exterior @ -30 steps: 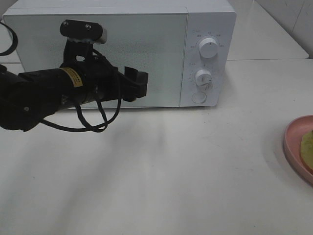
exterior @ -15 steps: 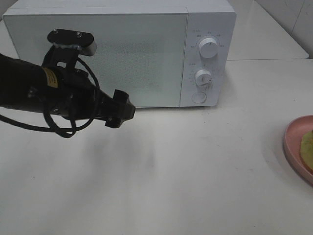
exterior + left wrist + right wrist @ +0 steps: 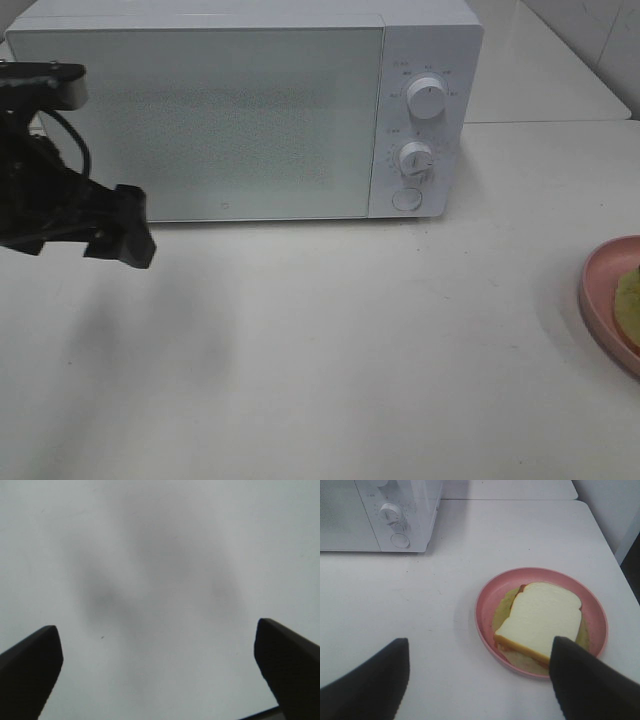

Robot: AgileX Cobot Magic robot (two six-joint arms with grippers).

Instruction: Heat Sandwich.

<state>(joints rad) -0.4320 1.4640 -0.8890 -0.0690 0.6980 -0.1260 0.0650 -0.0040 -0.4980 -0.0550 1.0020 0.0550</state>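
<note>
With the microwave [image 3: 240, 105] door shut and the sandwich [image 3: 540, 620] sitting on the pink plate [image 3: 487, 605] well right of it, both wide-open, empty grippers, left gripper [image 3: 160, 665] and right gripper [image 3: 477, 680], are risking a delivery blocked by the door.

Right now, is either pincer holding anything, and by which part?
No. The left pincer is open over bare table, and the right pincer is open above the sandwich, not touching it.

Left gripper [image 3: 118, 228] hangs at the far left, jaws wide apart; right gripper [image 3: 477, 680] likewise gapes, empty.
</note>
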